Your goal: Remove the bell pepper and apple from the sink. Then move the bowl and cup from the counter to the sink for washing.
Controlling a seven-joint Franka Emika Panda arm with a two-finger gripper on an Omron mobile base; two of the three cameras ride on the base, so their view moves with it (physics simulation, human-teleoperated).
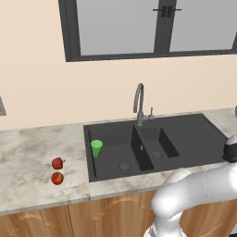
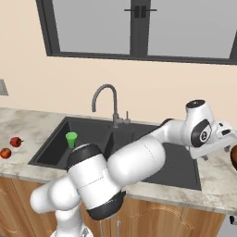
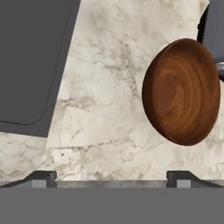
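The brown wooden bowl sits on the marbled counter, ahead and to the right of my gripper, which is open with nothing between its fingertips. It also peeks in at the right edge as the bowl, just beyond my hand. The green cup stands upright in the large basin of the dark sink; the cup shows there too. On the counter left of the sink lie the bell pepper and, just in front of it, the apple.
The curved grey faucet rises behind the divider between the basins. The sink's draining board corner lies left of the gripper. A dark object stands right behind the bowl. A window runs along the wall above.
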